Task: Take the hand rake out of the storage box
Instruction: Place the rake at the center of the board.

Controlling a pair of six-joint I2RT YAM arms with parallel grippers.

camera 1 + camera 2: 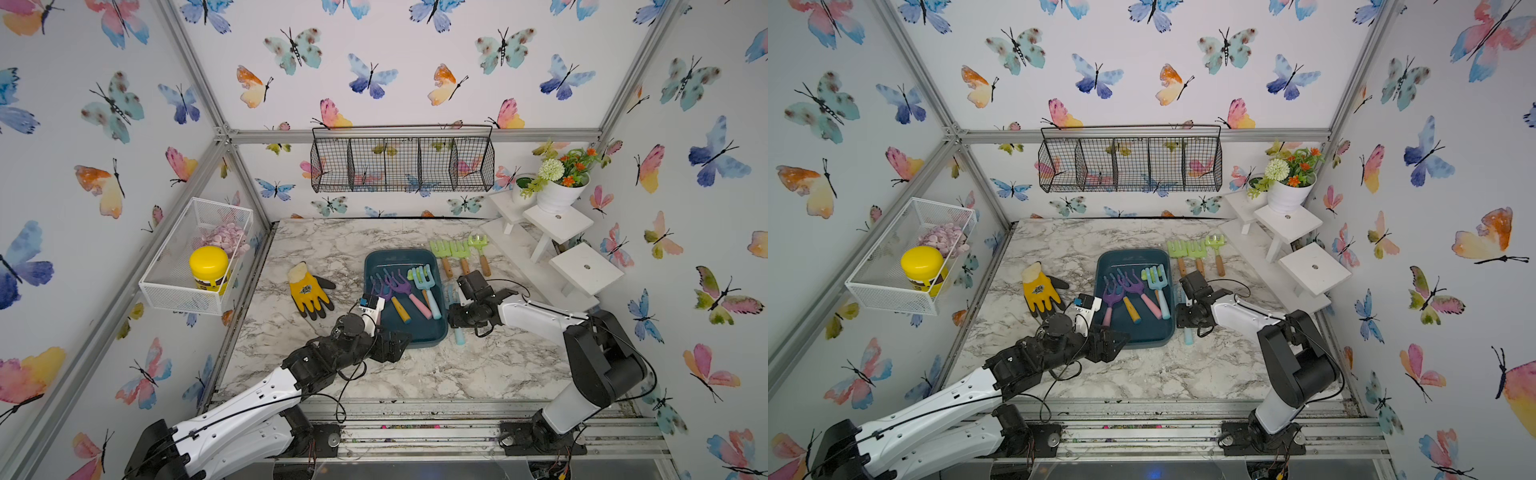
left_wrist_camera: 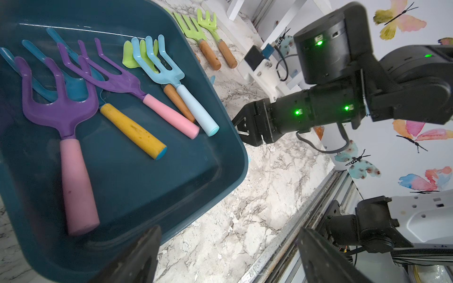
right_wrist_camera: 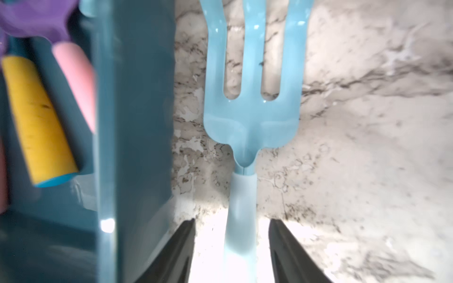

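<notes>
So the blue rake (image 3: 252, 122) is being rested just beside the box (image 3: 137, 122), right gripper (image 3: 232, 221) being held open around its handle, left gripper (image 2: 230, 229) open too.

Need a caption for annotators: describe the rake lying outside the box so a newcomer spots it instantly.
On the marble table, find the teal box at its middle. Just outside the box wall on the robot's right, a rake lies flat on the marble, its handle between the open right tool. It is pale blue all over, unlike the green, wooden-handled rakes farther back.
</notes>
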